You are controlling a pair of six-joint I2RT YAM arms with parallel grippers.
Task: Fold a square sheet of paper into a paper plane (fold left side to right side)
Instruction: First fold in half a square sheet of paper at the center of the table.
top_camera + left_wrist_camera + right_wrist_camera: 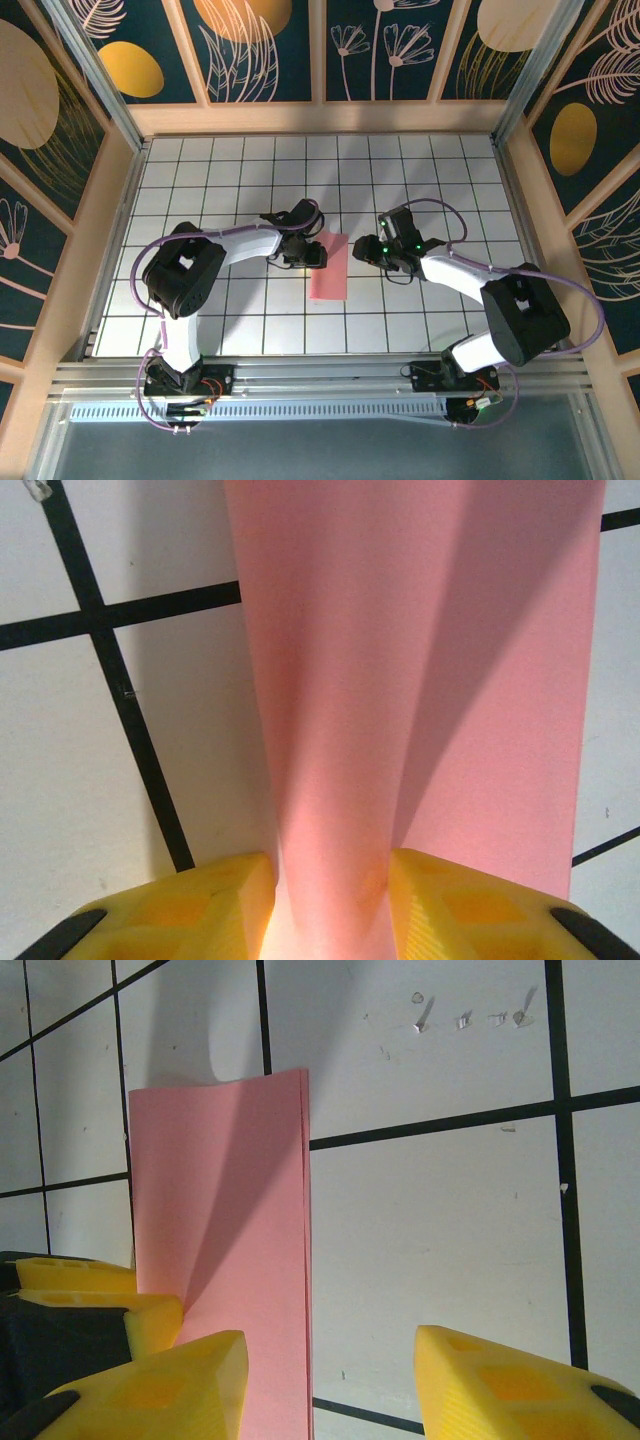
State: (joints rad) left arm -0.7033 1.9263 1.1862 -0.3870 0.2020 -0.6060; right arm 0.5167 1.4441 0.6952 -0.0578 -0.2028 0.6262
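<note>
Two views | left wrist: left gripper point(330, 885) jaws part open at pink sheet point(420, 680) | right wrist: right gripper point(330, 1345) jaws released

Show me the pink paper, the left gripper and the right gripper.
pink paper point(328, 267), top view, middle of the folded sheet.
left gripper point(330, 905), left wrist view, midway between its yellow fingertips, open at the paper.
right gripper point(330, 1355), right wrist view, midway between its spread yellow fingertips.

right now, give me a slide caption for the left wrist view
Left hand holds its yellow fingers apart at the folded pink paper above the white gridded table.
</note>
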